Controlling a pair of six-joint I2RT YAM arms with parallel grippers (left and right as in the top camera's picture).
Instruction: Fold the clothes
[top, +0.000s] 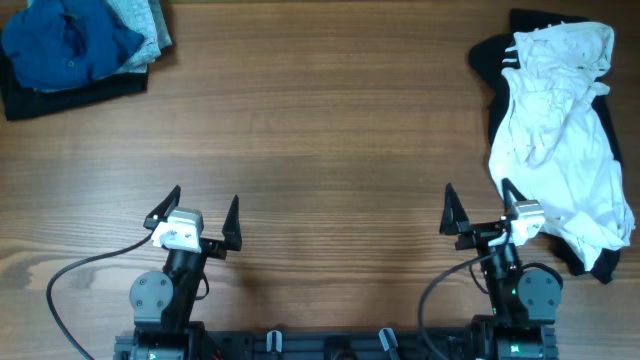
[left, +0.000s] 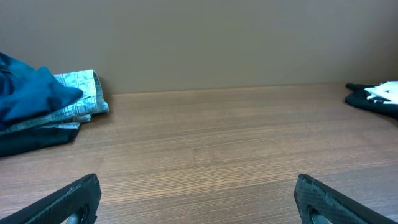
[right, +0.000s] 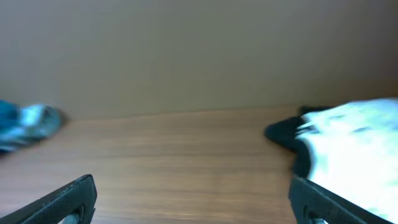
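Atop black garment (top: 487, 62), crumpled T-shirt (top: 555, 140)

Setting: a robot test bench of the lab type. Evidence follows.

- Two arms, left (top: 165, 290) and right (top: 520, 285), stand on a dark rail (top: 330, 345) along the bottom edge of the overhead frame.
- A loose cable (top: 95, 257) loops from the base at lower left.
- The wood-grain counter (top: 330, 130) backs onto a plain beige wall (left: 205, 43), seen in both wrist views.
- Garments are laid out as work samples: a white shirt (top: 555, 150) over a black garment (top: 492, 60) at upper right, and a folded pile (top: 70, 45) at upper left.
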